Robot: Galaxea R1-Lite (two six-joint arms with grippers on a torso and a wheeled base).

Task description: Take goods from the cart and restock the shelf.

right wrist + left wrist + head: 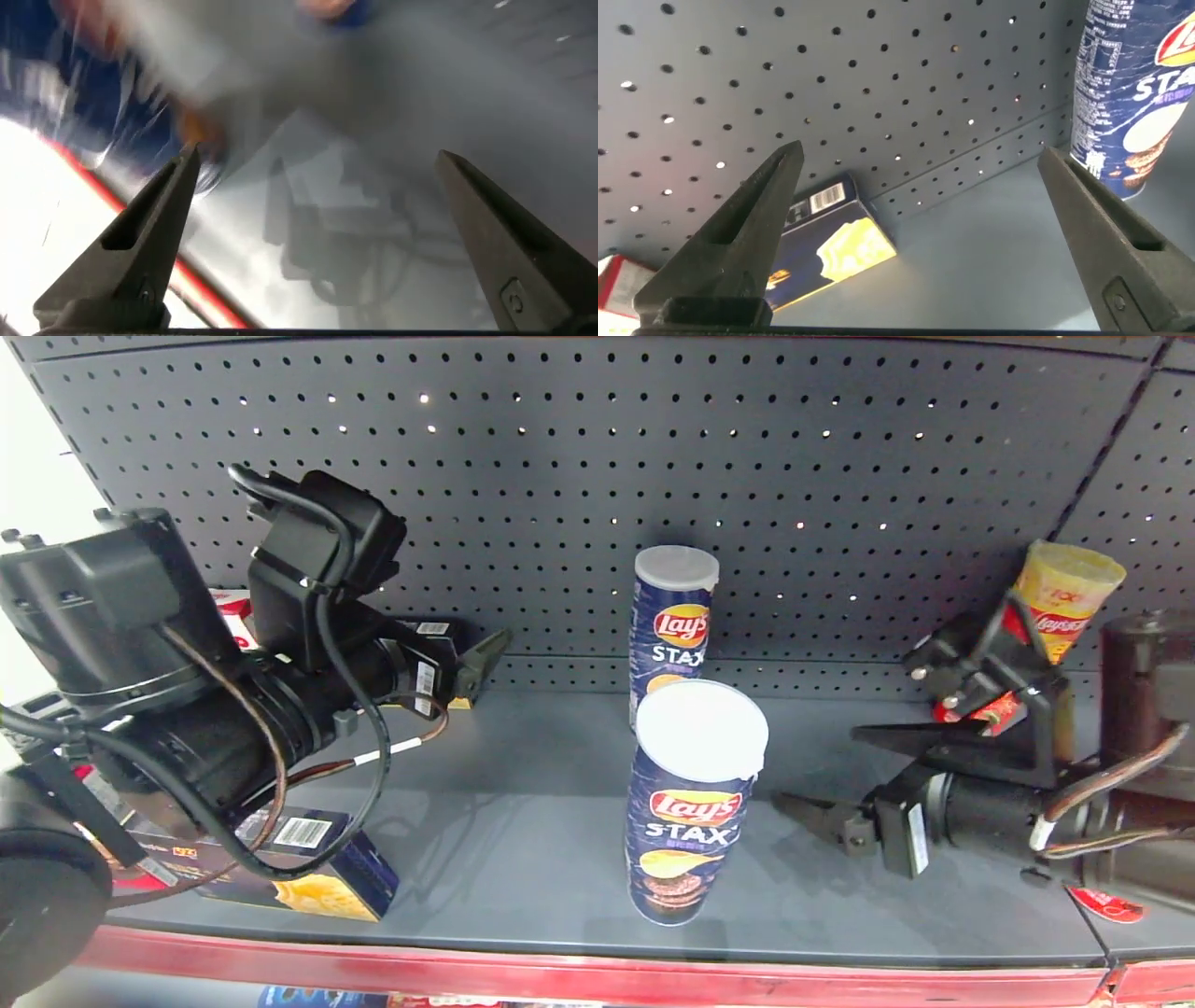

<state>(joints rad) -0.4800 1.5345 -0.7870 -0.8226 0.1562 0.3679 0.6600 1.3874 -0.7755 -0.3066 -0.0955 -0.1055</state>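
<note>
Grey sheet metal forms the shelf (523, 821), a matt deck with a glossy red front lip, backed by a dark perforated panel (747, 448) of evenly spaced round holes. We list two dark blue chip cans, both cardboard cylinders under white plastic lids: the front can (686, 821) upright near the middle of the front edge, the rear can (670, 616) upright behind it, close to the back panel. A flat blue carton (327, 877) with a barcode lies at the front left corner; a yellow Lay's chip can (1064, 588) stands at the back right. The left gripper (920, 154) hangs over the back left of the deck, jaws spread wide and holding nothing. Its wrist view adds what the head view hides behind the arm: a second blue-and-yellow box (831, 238) standing upright against the back panel. The right gripper (820, 765) sits low over the right of the deck, just beside the front can, wedge-shaped black fingers parted and empty.
</note>
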